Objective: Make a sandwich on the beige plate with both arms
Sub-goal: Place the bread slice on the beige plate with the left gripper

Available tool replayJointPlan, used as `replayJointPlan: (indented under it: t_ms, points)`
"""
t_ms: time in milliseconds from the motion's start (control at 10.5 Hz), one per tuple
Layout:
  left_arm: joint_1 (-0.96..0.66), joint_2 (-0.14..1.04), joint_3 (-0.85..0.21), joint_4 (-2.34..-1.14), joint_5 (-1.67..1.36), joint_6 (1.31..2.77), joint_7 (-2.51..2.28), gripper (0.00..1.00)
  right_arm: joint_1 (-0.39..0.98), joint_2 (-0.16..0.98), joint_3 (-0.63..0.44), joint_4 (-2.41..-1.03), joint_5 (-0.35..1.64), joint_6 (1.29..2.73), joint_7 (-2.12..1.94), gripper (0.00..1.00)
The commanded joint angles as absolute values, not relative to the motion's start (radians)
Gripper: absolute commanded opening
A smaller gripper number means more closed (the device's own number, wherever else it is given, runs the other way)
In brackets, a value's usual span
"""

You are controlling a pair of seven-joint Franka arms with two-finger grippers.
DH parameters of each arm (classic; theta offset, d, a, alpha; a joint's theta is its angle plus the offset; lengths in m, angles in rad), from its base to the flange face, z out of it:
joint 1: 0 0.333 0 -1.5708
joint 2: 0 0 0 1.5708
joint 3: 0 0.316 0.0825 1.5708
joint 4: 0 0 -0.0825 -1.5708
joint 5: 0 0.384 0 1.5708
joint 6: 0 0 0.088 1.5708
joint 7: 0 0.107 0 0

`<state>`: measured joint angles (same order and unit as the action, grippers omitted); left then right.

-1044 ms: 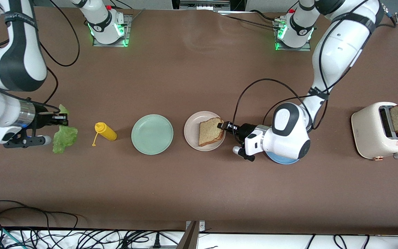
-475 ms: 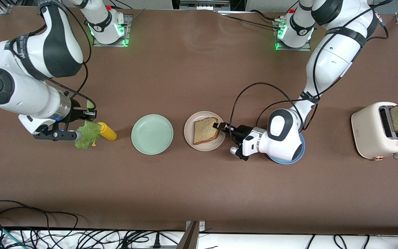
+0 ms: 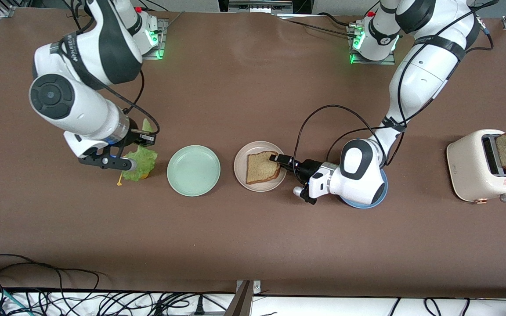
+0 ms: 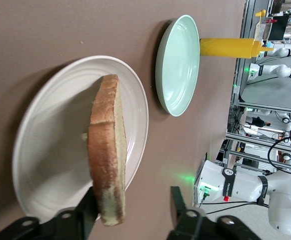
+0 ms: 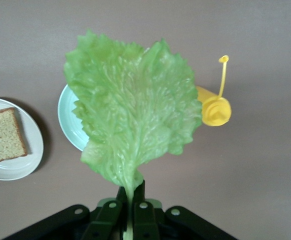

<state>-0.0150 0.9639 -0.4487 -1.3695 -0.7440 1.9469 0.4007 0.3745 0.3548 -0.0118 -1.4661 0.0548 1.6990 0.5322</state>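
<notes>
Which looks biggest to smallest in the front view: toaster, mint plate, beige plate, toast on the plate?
1. Toaster, largest.
2. Mint plate and beige plate: look alike in size, so no ranking between them.
3. Toast slice on the beige plate, smallest.

Brown table [image 3: 244, 232], matte surface, carrying a row of items. Listed from the right arm's end toward the left arm's end: yellow squeeze bottle [image 5: 213, 107] lying on its side; mint-green plate [image 3: 193, 170]; beige plate [image 3: 240, 164] just beside it, not touching; blue plate [image 3: 360, 202], mostly covered from above; cream toaster [image 3: 477, 166] well apart at the left arm's end. Two arm bases [image 3: 374, 44] bolted along the edge farthest from the front camera. Cables [image 3: 37, 276] trailing over the nearest edge.
</notes>
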Motion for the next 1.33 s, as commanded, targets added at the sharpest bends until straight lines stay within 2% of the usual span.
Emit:
replayJointPlan:
  t_ms: [0,285,475,949,1234]
  points:
    - [-0.003,0.939,-0.414,-1.359,-0.654,1.936,0.42,1.0,0.408,0.362,-0.006,-1.474,0.046,1.744,0.613,0.0]
    - [0.037,0.91,-0.413,-1.354,-0.592,1.919,0.405,1.0,0.489,0.4,-0.006,-1.474,0.043,1.804,0.71,0.0]
    - [0.049,0.861,-0.371,-1.353,-0.545,1.882,0.387,1.0,0.52,0.425,-0.005,-1.474,0.046,1.848,0.782,0.0]
    - [0.081,0.637,-0.37,-1.354,-0.162,1.783,0.183,1.0,0.639,0.538,-0.006,-1.459,0.044,2.051,0.902,0.0]
    - [0.095,0.485,-0.368,-1.365,0.046,1.701,0.083,1.0,0.699,0.681,-0.006,-1.333,0.041,2.105,0.976,0.0]
